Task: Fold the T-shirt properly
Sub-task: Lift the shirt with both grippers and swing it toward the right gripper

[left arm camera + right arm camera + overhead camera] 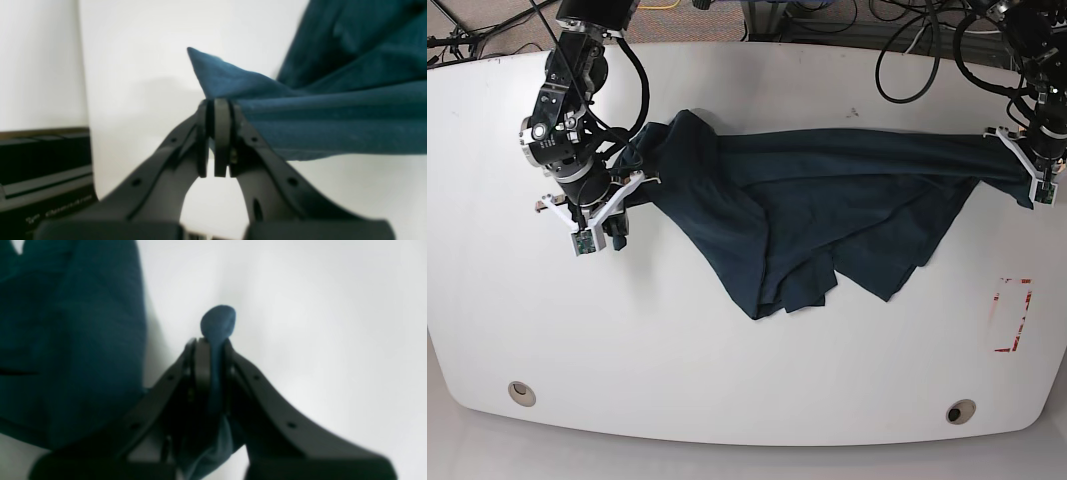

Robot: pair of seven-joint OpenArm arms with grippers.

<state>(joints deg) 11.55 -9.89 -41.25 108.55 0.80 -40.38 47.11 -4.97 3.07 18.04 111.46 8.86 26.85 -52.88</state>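
Table [757,370]: white, rounded, takes up most of the base view; a red outline mark [1012,316] sits near its right edge and 2 small round holes near its front edge.
Shirt [827,190]: dark navy-teal, stretched across the upper middle of the table between the 2 arms. Its top edge runs fairly taut from end to end, while the lower cloth sags onto the table in loose, overlapping flaps and wrinkles.
Left gripper [217,103]: on the right of the base view, at the far right end of the shirt. Fingers pressed together on a corner of cloth, which pokes out past the tips as a pointed flap.
Right gripper [211,340]: on the left of the base view, at the bunched left end of the shirt. Fingers clamped on a thin pinch of cloth; a small rounded nub sticks out above the tips and more cloth hangs below.
Progress: early, by my reading. Both ends are gripped and the shirt is pulled out lengthwise, but I see no neat fold in it.
Left to do: likely lay the shirt flat and smooth, then make every fold.
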